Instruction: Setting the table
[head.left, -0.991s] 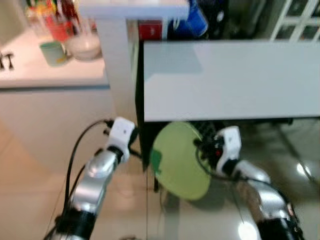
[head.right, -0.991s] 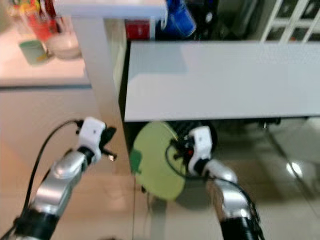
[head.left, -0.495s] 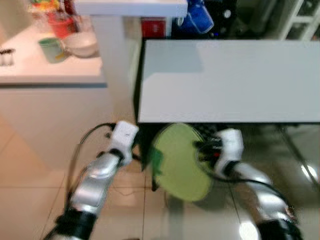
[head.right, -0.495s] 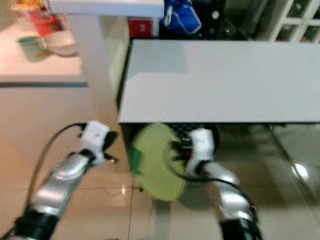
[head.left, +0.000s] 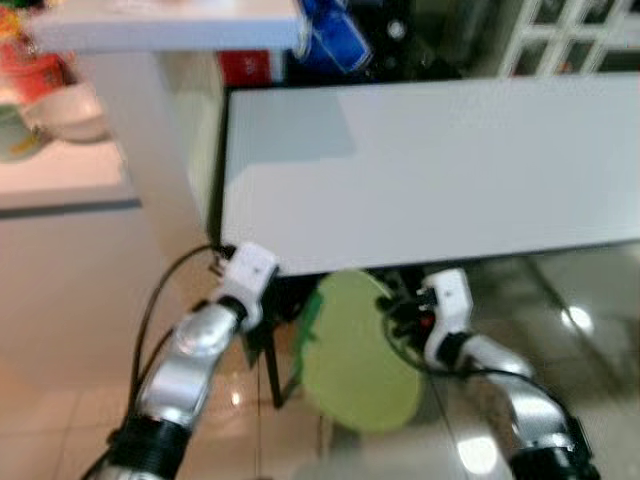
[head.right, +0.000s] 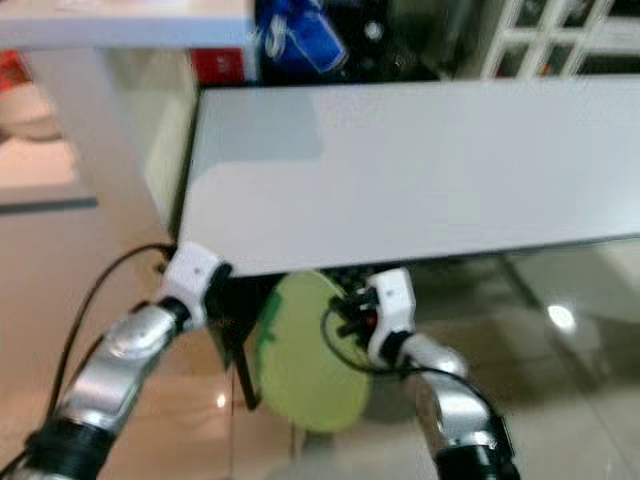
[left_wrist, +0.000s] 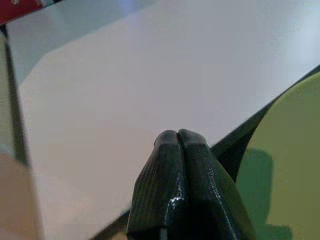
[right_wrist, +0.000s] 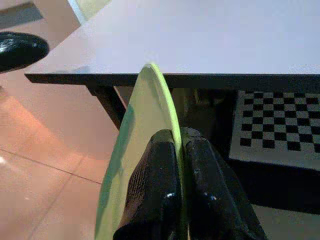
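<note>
The view had been shifted right; the round lime-green plate (right_wrist: 150, 125) was pinched edge-on between the right gripper (right_wrist: 180, 145) fingers, below the white table (head.left: 450, 170) edge; the left gripper (left_wrist: 178, 136) was pressed shut.

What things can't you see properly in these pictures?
- The green plate: in the left eye view its right edge is partly hidden by the right gripper.
- The blue thing behind the table: blurred and cut off at the top edge.
- The bowl on the counter: blurred, its contents unreadable.
- The right gripper: its finger pads are hidden by the plate it pinches.
</note>
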